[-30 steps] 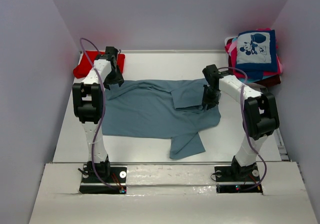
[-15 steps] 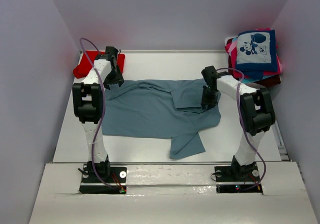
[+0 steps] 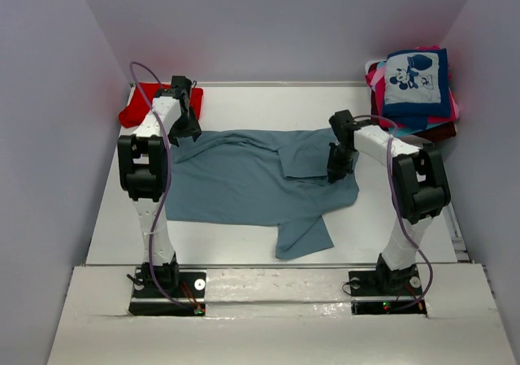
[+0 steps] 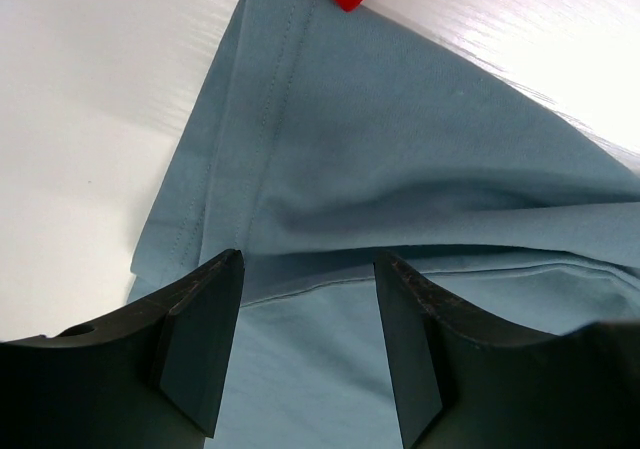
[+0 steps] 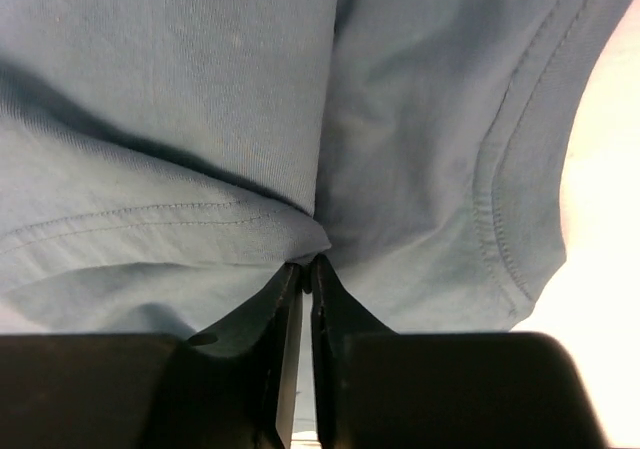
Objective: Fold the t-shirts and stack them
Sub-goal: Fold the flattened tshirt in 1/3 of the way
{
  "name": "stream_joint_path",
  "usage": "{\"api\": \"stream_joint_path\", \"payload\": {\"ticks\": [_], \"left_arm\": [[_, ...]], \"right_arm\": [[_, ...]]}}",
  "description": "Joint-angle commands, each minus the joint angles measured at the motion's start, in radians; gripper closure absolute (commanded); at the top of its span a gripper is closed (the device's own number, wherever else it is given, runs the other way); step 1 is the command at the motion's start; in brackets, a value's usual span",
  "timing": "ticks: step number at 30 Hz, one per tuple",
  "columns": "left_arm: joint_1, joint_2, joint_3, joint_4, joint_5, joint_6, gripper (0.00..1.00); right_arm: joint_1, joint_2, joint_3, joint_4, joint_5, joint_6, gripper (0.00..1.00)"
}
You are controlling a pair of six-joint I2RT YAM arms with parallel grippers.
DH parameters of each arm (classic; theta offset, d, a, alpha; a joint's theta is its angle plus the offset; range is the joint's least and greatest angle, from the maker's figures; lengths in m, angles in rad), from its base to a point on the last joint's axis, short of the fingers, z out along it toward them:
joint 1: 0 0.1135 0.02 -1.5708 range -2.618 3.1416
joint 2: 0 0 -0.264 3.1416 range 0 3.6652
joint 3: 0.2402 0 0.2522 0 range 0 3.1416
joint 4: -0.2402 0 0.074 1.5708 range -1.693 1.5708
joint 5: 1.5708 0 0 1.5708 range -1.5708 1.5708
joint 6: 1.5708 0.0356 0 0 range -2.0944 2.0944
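Your right claw (image 3: 336, 170) rests on the blue tee (image 3: 236, 182), with the stack (image 3: 414, 84) beyond it. Your left claw (image 3: 188, 132) hovers at the far hem, beside the red tee (image 3: 134, 113). Left wrist: jaws spread above that hem. Right wrist: jaws pinch a fold, likely for folding over. No container shows.

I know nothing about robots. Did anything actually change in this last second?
The right gripper closed on a fold of the spread-out dusty grey-blue cotton t-shirt; its arm barely shifted. The left gripper stayed open over the shirt's far-left edge. The shirt, the red t-shirt and the stack of folded t-shirts in the corner lie as before.
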Motion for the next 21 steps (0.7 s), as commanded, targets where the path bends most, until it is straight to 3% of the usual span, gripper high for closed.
{"api": "stream_joint_path", "payload": {"ticks": [1, 4, 16, 19, 20, 21], "left_arm": [[-0.003, -0.038, 0.019, -0.014, -0.014, 0.008, 0.34], [-0.003, -0.036, 0.019, -0.014, -0.012, 0.007, 0.34], [-0.003, -0.028, 0.028, -0.019, -0.011, 0.01, 0.34], [-0.003, -0.033, 0.023, -0.016, -0.011, 0.008, 0.34], [-0.003, -0.033, 0.023, -0.016, -0.011, 0.01, 0.34], [-0.003, -0.035, 0.023, -0.016, -0.011, 0.01, 0.34]], "right_arm": [[-0.004, -0.062, -0.009, 0.003, -0.03, 0.001, 0.88], [-0.004, -0.071, 0.006, -0.029, -0.022, -0.006, 0.93], [-0.004, -0.109, 0.028, -0.192, 0.127, -0.073, 0.91], [-0.004, -0.14, 0.017, -0.201, 0.134, -0.081, 0.72], [-0.004, -0.144, 0.014, -0.202, 0.136, -0.082, 0.57], [-0.004, -0.151, 0.008, -0.201, 0.133, -0.084, 0.49]]}}
